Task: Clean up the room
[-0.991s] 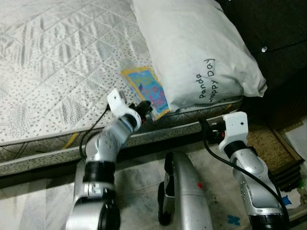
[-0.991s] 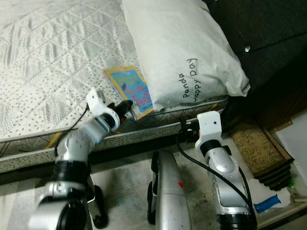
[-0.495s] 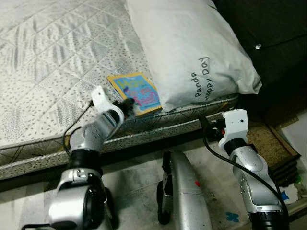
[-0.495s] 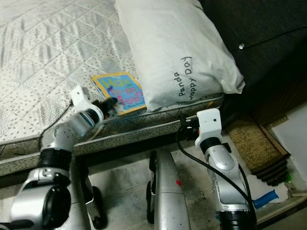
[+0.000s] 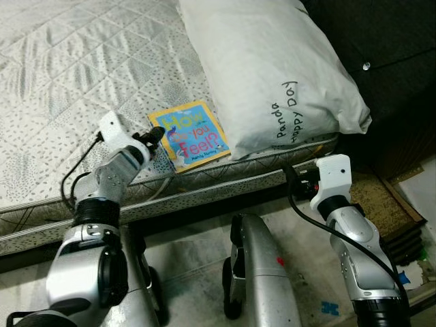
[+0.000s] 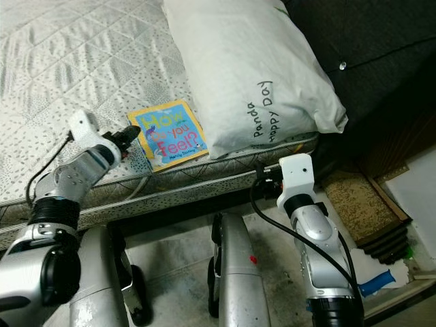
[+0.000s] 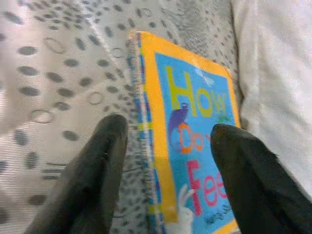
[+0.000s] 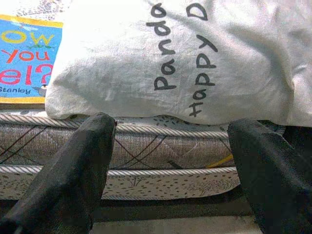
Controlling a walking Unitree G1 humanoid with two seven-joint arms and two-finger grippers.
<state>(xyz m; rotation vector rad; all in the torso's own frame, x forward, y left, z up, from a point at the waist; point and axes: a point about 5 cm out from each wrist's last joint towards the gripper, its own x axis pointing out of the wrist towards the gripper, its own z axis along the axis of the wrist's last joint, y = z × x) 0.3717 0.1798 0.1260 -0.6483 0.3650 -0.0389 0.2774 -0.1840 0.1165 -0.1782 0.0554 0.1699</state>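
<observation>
The book (image 5: 188,134) lay flat near the bed's (image 5: 68,82) front edge, just beside the pillow (image 5: 266,75); the left hand (image 7: 165,180) straddled its spine edge, fingers wide. The right hand (image 8: 170,180) hovered wide in front of the mattress edge

- The book (image 5: 189,135), lying flat on the mattress, carries the cover title "How Do you Feel?" in large coloured letters on a blue field with a yellow border.
- A small line of print runs under the title near the cover's lower edge; in the right wrist view it reads "Stanley", with the start of the line cut off.
- In the left wrist view the same cover shows "How" in yellow and the red letters "Fe" below it.
- The white pillow (image 5: 272,75) bears handwritten black lettering on its side: "Panda Happy Day".
</observation>
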